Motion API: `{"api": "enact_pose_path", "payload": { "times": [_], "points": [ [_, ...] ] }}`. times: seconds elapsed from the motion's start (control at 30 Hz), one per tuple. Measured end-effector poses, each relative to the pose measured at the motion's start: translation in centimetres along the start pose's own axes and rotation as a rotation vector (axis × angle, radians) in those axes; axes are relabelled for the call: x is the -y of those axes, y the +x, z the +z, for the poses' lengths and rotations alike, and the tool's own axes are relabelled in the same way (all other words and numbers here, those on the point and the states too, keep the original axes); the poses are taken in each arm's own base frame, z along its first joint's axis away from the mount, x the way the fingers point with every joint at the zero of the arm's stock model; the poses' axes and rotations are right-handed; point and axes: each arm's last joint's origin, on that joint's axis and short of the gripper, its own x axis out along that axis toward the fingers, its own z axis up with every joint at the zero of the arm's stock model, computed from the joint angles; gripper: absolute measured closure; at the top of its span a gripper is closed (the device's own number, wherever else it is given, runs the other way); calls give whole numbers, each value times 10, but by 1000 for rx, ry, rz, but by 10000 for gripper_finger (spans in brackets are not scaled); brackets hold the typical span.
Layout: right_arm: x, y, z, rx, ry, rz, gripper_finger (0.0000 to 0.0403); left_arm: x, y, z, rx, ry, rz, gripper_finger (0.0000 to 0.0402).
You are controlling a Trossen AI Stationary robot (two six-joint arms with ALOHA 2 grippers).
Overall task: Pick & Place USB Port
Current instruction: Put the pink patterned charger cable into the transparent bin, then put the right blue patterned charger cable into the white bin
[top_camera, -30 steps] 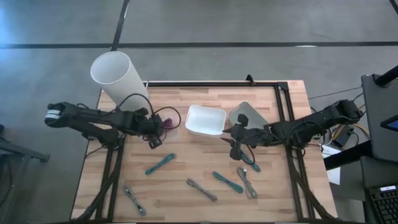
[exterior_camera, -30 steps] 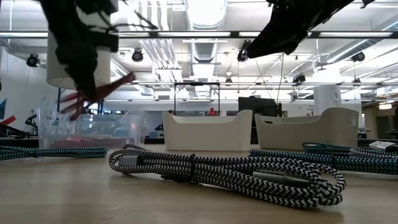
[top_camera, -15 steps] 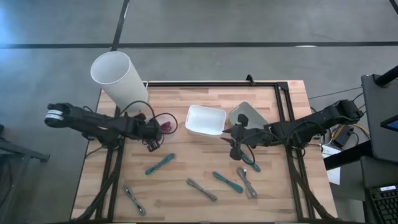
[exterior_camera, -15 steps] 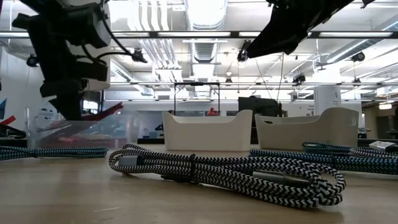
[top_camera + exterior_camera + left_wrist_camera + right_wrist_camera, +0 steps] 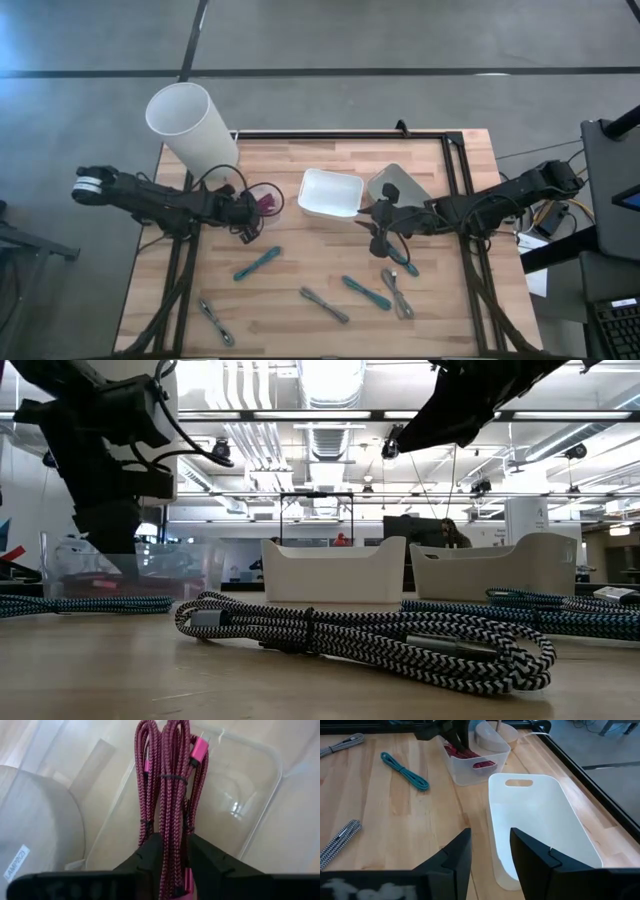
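A magenta braided USB cable bundle (image 5: 167,785) sits in my left gripper (image 5: 172,857), which is opening around it. In the high view the left gripper (image 5: 250,212) is over the clear plastic container (image 5: 262,200) at the table's left. The bundle reaches into that container (image 5: 250,810). My right gripper (image 5: 490,855) is open and hovers just right of the white bin (image 5: 330,193) at mid-table, touching nothing. In the low view the left gripper (image 5: 110,470) hangs over the clear container (image 5: 130,565). My left gripper is letting go of the magenta cable bundle between its two fingers (image 5: 150,857), near one end of the bundle (image 5: 170,845). The fingers lie along the bundle. The rest of it stretches ahead of the fingers into the clear container; its pink plug (image 5: 197,750) shows at the far end.
Teal cables (image 5: 257,263) (image 5: 366,292) and black-and-white cables (image 5: 325,305) (image 5: 215,322) (image 5: 397,293) lie on the near half of the table. A second white bin (image 5: 400,185) stands tilted beside the first. A tall white cylinder (image 5: 190,125) stands at the far left corner.
My left gripper has moved down toward the clear container and is now opening. The magenta cable, which stuck out slanting above the container's rim, now lies inside its walls. The right arm has kept still.
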Motion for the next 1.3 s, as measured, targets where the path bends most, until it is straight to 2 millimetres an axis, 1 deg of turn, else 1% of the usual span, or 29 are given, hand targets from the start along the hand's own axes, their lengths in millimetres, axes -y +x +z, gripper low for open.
{"api": "enact_pose_path", "payload": {
  "times": [0.2,0.33,0.47,0.67,0.8,0.9,1.0,1.3],
  "points": [
    [0,0,0,0,-3,0,273,2,-5,7,28,7,-8,302],
    [0,0,0,0,-3,0,275,3,-12,17,82,25,14,301],
    [0,0,0,-1,1,0,269,5,-26,34,160,43,31,301],
    [0,0,-2,-21,-9,6,253,9,-53,61,257,32,-16,301],
    [-2,0,-6,-59,-11,79,238,11,-65,72,310,3,-45,301],
    [-6,2,-10,-107,42,133,229,13,-66,77,352,-14,-70,301],
    [-8,6,-19,-179,72,127,223,15,-63,77,377,-13,-99,301],
    [-9,19,-56,-479,163,-17,223,16,-54,70,363,0,-112,301]
  ]
}}
